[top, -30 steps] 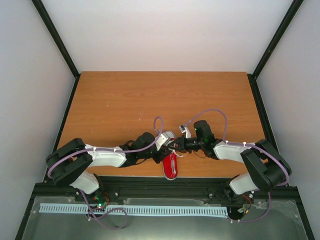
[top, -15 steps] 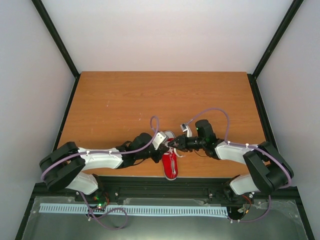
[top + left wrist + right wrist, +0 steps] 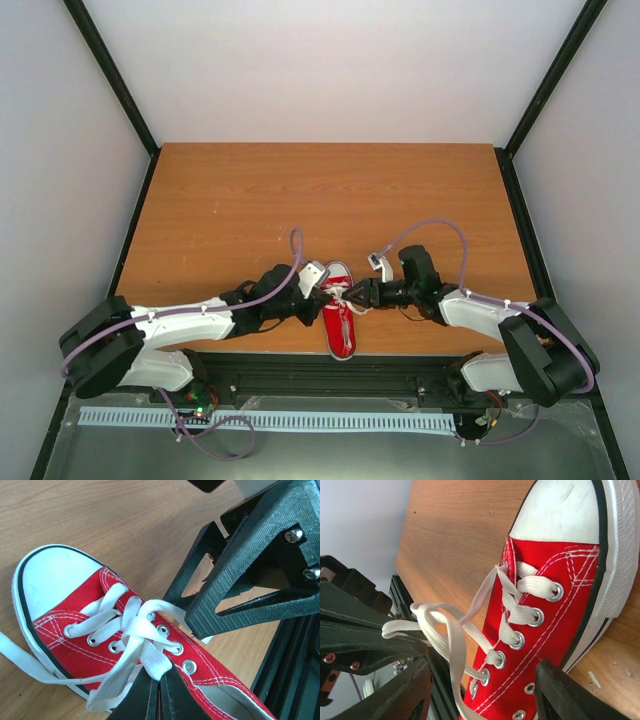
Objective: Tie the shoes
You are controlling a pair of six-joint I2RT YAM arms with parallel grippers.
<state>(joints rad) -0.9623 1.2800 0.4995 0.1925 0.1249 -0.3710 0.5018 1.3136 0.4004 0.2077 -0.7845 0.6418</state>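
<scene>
A small red sneaker [image 3: 341,328] with white toe cap and white laces lies at the table's near edge, toe pointing away. My left gripper [image 3: 324,298] comes in from the left. In the left wrist view it [image 3: 161,680] is shut on a folded piece of white lace [image 3: 150,661] above the eyelets of the shoe [image 3: 220,680]. My right gripper [image 3: 356,295] comes in from the right. In its wrist view it [image 3: 480,669] is open, its fingers either side of the shoe [image 3: 555,625], with loose lace loops [image 3: 451,630] between them, untouched.
The wooden table [image 3: 300,200] stretches away behind the shoe. A black frame rail [image 3: 330,372] runs just below the shoe's heel. White walls and black posts enclose the sides and back. The two grippers are close together over the shoe.
My left arm has stretched out lower and its elbow has swung left. My right gripper has drawn slightly to the right. The shoe has stayed put.
</scene>
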